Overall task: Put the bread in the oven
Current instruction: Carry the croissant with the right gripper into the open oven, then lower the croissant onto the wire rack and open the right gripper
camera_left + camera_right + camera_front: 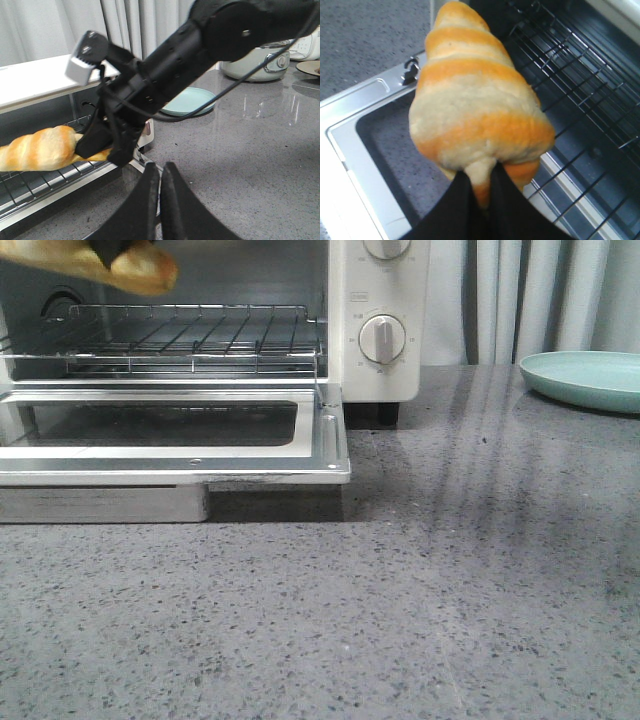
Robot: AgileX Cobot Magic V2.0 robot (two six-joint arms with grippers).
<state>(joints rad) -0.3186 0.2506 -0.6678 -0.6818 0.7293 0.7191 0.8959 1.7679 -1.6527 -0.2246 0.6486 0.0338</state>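
Grey speckled stone is forming the table (420, 600), with pale curtains (520, 300) hanging behind it and a light green plate (590, 378) sitting near the far right edge. At the far left edge the oven (375, 320) is standing with its glass door (170, 435) dropped flat toward the front, leaving the wire rack (190, 335) exposed. The right gripper (482, 192) is clamping one tapered end of the bread (477, 107), its dark fingers pinching the dough so the roll is sticking out ahead of them. In the left wrist view the bread is hanging just above the front of the rack, not yet resting on it; the right wrist view is showing it over the line where door meets rack. The left gripper (161, 200) is waiting near the oven's front corner with its fingers pressed together and holding nothing. By my reading, the insertion step is under way: the door is already open and the bread is at the mouth of the cavity. What the next move seems to be calling for is carrying the roll deeper over the rack, lowering it until the wires are taking its weight, and only then releasing, keeping clear of the upper edge of the opening.
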